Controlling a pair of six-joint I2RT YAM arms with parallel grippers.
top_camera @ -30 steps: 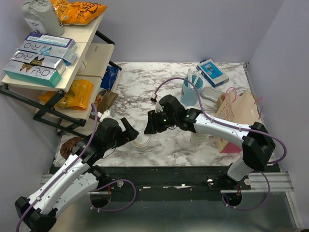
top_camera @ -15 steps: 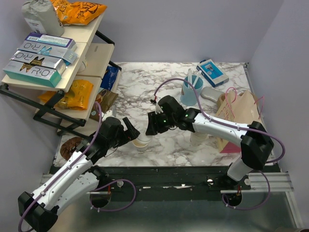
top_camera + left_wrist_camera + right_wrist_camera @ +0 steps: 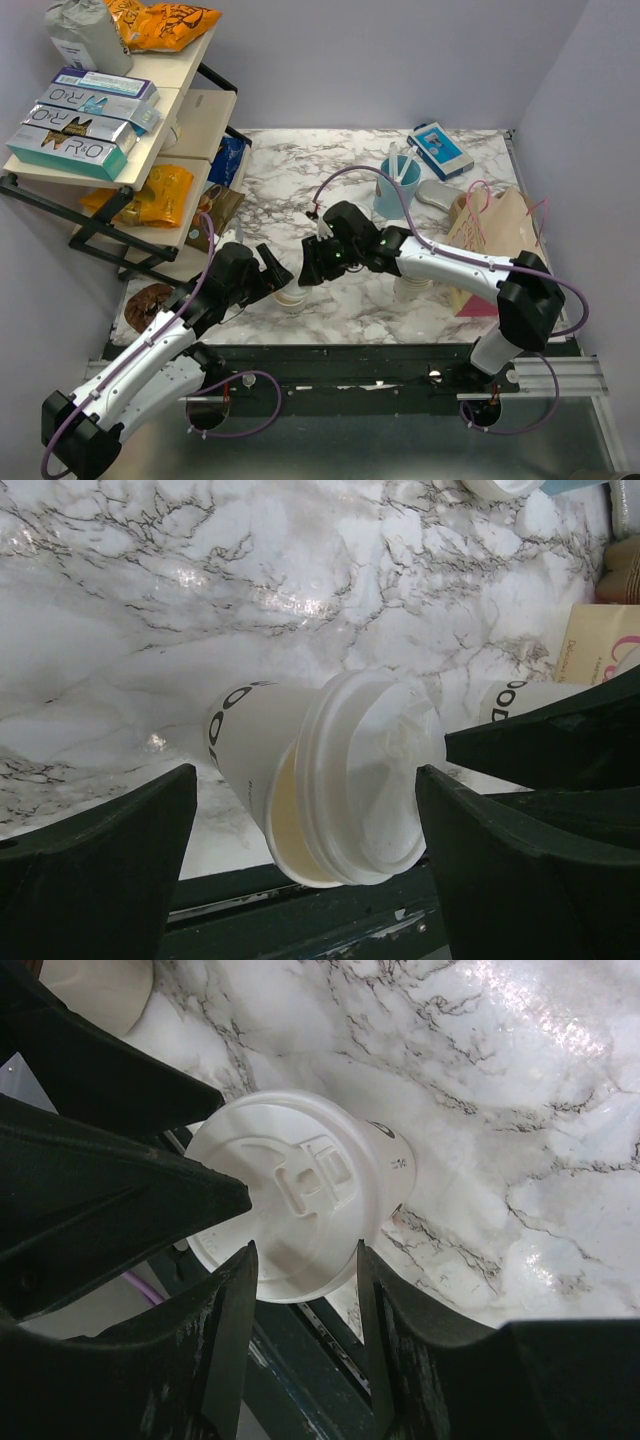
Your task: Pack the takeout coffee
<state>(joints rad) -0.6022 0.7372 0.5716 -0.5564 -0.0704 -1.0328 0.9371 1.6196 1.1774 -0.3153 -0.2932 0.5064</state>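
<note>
The takeout coffee (image 3: 290, 297) stands on the counter (image 3: 300, 170) toward 7 o'clock, close to the near edge, on the same spot as a second ago; only the arms have shifted. The right gripper (image 3: 306, 1250) has crept slightly toward 9 o'clock and hangs over the lid (image 3: 300, 1190), its jaws partly apart, set narrower than the lid and clasping nothing; the left gripper (image 3: 305, 772) has nudged toward 3 o'clock and stands wide, one finger on either side of the coffee, apart from its wall. From the left wrist a cream crescent shows under the lid's rim, so the lid may sit askew; I judge that no grasp is made yet, and that the lid wants seating before the coffee travels to the paper bag (image 3: 500, 235) at 3 o'clock.
</note>
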